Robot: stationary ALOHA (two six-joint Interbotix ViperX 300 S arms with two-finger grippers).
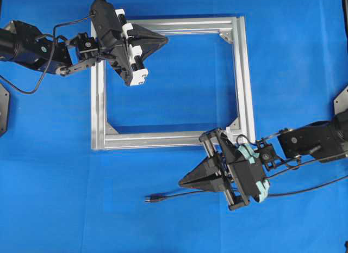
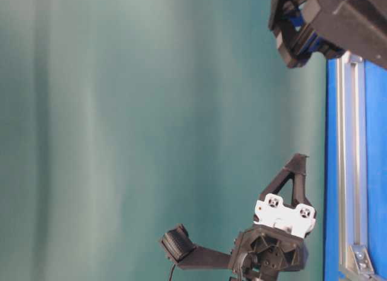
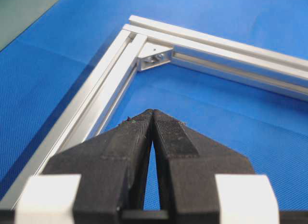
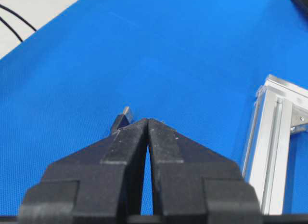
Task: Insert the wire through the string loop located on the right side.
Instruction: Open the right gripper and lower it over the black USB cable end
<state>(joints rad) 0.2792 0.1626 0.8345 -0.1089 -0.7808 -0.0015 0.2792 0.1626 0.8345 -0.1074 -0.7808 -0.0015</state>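
The wire [image 1: 168, 196] is a thin black cable lying on the blue mat in front of the silver frame. Its plug tip [image 1: 148, 198] points left and passes under my right arm. My right gripper [image 1: 180, 183] is shut on nothing, a little above and to the right of the plug. In the right wrist view the plug tip [image 4: 122, 122] peeks out just left of the shut right gripper [image 4: 148, 120]. A small white mount [image 1: 238, 137], where the string loop sits, is at the frame's near right corner; the loop itself is too small to make out. My left gripper [image 1: 165, 41] [image 3: 153, 112] is shut and empty over the frame's far left corner.
The silver square frame [image 1: 244, 84] lies flat in the middle of the mat, with triangular corner brackets [image 3: 154, 58]. Its rail [image 4: 269, 151] runs close behind my right gripper. In the table-level view the left gripper [image 2: 299, 159] hangs above the frame rail [image 2: 351, 172].
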